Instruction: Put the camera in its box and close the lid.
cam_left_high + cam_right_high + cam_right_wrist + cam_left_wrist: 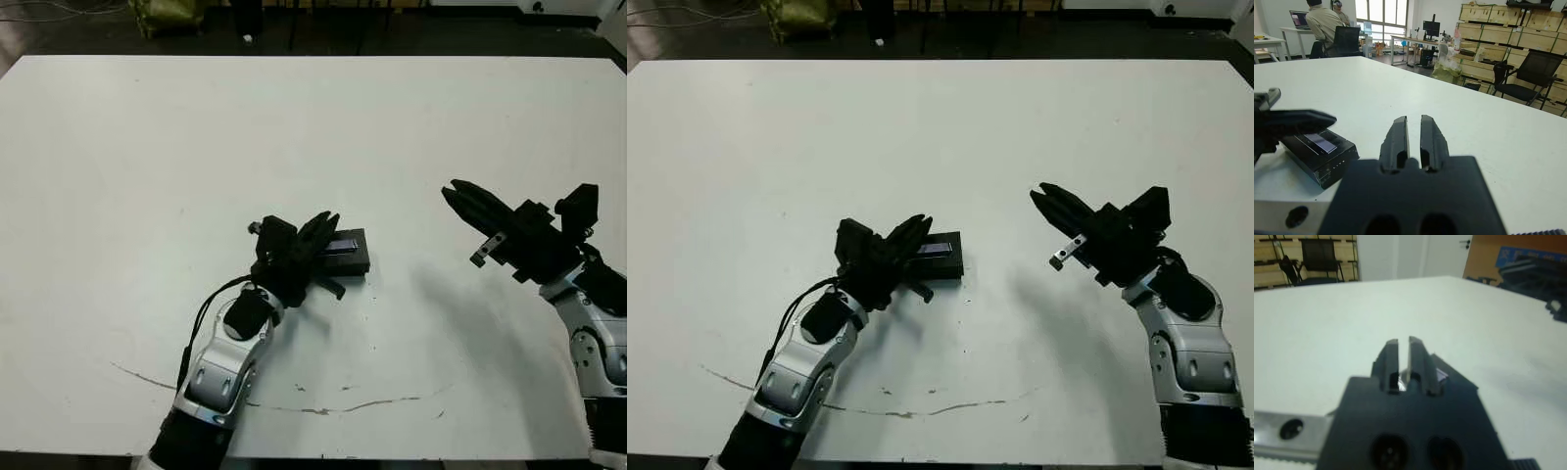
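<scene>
Two claws are over the white table (147, 176). The left claw (323, 233) reaches over the black box (355, 258), which lies flat near the middle of the table, a little toward the near side. The lid (1322, 147) sits on the box, so it looks closed; its silvery-grey stripe shows on top, and the left claw's fingers (1418, 360) lie just above it. In the left wrist view these fingers stand almost together, with only a thin gap, and they hold nothing. I cannot tell if they touch the lid.

The right claw (458, 201) hangs in the air to the right of the box, well apart from it, and points toward the left and far side. Its fingers (1399, 137) are also narrow, nearly closed, and empty.

In the right wrist view a seated person (1322, 24) and some chairs show beyond the table. The camera itself is not visible.
</scene>
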`<state>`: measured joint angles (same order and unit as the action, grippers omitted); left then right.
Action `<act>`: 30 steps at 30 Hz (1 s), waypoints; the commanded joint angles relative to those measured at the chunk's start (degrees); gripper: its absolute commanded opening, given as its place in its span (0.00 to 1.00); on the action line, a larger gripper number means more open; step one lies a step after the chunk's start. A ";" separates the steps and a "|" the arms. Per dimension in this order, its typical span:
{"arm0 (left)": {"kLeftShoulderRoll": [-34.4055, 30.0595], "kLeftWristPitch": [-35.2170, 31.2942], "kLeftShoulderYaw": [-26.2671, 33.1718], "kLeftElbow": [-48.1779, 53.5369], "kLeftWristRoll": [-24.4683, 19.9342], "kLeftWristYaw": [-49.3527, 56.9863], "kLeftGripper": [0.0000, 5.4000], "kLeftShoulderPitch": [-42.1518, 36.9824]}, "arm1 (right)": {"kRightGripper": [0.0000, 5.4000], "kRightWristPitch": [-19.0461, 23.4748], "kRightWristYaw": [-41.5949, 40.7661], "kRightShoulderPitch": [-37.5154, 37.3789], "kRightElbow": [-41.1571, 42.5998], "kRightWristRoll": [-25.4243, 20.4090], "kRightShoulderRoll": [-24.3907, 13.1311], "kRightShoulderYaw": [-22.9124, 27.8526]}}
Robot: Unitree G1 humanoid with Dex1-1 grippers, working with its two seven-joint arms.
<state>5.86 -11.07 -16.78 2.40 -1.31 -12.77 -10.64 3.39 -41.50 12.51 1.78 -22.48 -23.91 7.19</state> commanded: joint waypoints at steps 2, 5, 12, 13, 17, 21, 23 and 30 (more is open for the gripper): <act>-0.35 -2.64 0.22 -3.66 1.06 1.37 0.00 0.45 | 0.00 1.03 0.61 -1.22 -0.01 -0.01 -0.02 0.09; -0.19 -1.82 0.41 -5.66 1.45 2.18 0.00 0.53 | 0.00 0.16 0.19 -1.13 -0.45 0.12 -0.04 -0.07; 0.01 -8.42 2.02 -7.71 -0.38 1.71 0.00 -0.03 | 0.00 1.64 1.36 -1.37 0.90 0.54 -0.38 -0.33; -0.08 -9.91 2.35 -7.60 -0.89 1.49 0.00 -0.23 | 0.00 1.67 1.30 -1.38 0.92 0.38 -0.31 -0.32; -0.52 -17.91 3.04 -5.77 -2.02 1.55 0.00 -0.95 | 0.00 1.23 0.98 -1.36 0.61 0.46 -0.29 -0.42; -0.89 -21.39 3.46 -2.96 -3.71 0.76 0.00 -0.24 | 0.00 1.95 1.59 -1.43 1.42 0.79 -0.51 -0.57; -1.61 -22.53 3.35 0.38 -4.59 0.05 0.00 0.76 | 0.00 2.70 2.14 -1.67 2.25 1.02 -0.72 -0.61; -7.51 -25.48 5.83 18.86 -9.76 -4.66 0.00 5.22 | 0.00 1.67 1.35 -1.65 1.48 0.22 -0.20 -0.01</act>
<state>0.35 -34.97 -12.10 18.80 -10.24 -16.59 -6.82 4.89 -39.98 11.79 3.75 -22.11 -23.92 6.98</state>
